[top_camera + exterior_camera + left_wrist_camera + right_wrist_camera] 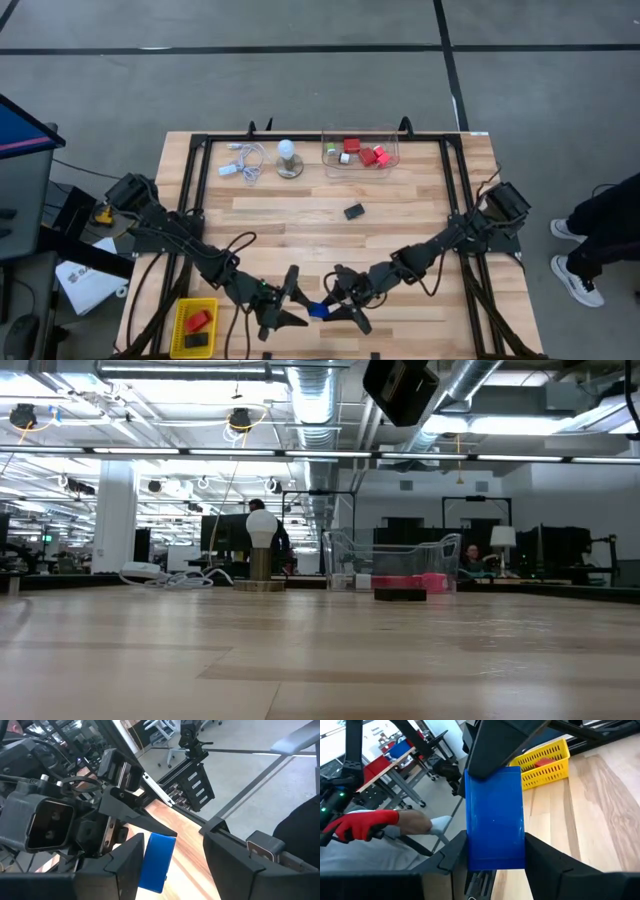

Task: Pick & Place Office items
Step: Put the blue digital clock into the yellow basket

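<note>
A: Where did the blue block [318,311] sit?
B: Clamped between the right gripper [341,304] fingers, at the table [400,215]'s near edge.
A: And the left gripper [287,304]?
B: Fingers spread, the block apparently between them, just touching or not I couldn't tell.

Low view: both grippers out of frame; only a dark arm part [405,390] shows, cut by top edge. Blue block [318,311] sits btwn the two grippers in high view, too small there to tell who grips it. Left wrist view: blue block's lower end just above bottom edge, left side behind a finger [117,867]. Yellow bin [545,760] partly hidden behind block in right wrist view. Person [600,240] cut by right edge, high view.
</note>
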Robot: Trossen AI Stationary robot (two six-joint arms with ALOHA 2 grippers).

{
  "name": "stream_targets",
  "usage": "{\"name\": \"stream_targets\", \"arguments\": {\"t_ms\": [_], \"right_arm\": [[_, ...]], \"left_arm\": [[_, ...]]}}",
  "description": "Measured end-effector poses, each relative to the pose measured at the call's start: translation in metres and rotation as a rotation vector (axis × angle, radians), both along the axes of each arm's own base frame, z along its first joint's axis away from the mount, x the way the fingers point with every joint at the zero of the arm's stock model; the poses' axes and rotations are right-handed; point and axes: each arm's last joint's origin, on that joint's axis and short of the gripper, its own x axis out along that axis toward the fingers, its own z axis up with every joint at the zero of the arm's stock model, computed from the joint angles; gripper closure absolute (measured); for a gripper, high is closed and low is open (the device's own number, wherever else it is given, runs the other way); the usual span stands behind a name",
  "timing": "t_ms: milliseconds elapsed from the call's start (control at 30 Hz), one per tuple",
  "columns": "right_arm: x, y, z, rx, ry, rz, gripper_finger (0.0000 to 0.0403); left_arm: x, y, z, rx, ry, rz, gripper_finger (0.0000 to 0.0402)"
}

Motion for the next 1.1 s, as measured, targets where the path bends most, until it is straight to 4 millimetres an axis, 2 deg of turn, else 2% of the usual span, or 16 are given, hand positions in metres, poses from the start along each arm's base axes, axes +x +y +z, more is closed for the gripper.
{"name": "stream_targets", "arguments": {"t_ms": [200, 367, 833, 1000, 1100], "right_arm": [[0.0012, -0.0016, 0.0013, -0.005, -0.019, 0.006, 0.0256], [0.0012, -0.0012, 0.0022, -0.007, -0.030, 0.008, 0.0256], [0.0011, -0.0010, 0.0023, -0.004, -0.029, 0.017, 0.0254], [0.0010, -0.0008, 0.0024, -0.010, -0.034, 0.017, 0.0252], [0.0011, -0.0008, 0.0030, -0.022, -0.047, 0.017, 0.0237]], "left_arm": [[0.0023, 0.0032, 0.0001, -0.001, -0.001, 0.011, 0.0202], [0.0058, 0.0083, 0.0000, -0.003, 0.000, 0.027, 0.0221], [0.0063, 0.0083, 0.0014, -0.005, -0.014, 0.010, 0.0335], [0.0064, 0.0079, 0.0020, -0.017, -0.014, -0.017, 0.0335], [0.0064, 0.0078, 0.0022, -0.027, -0.012, -0.016, 0.0335]]}}
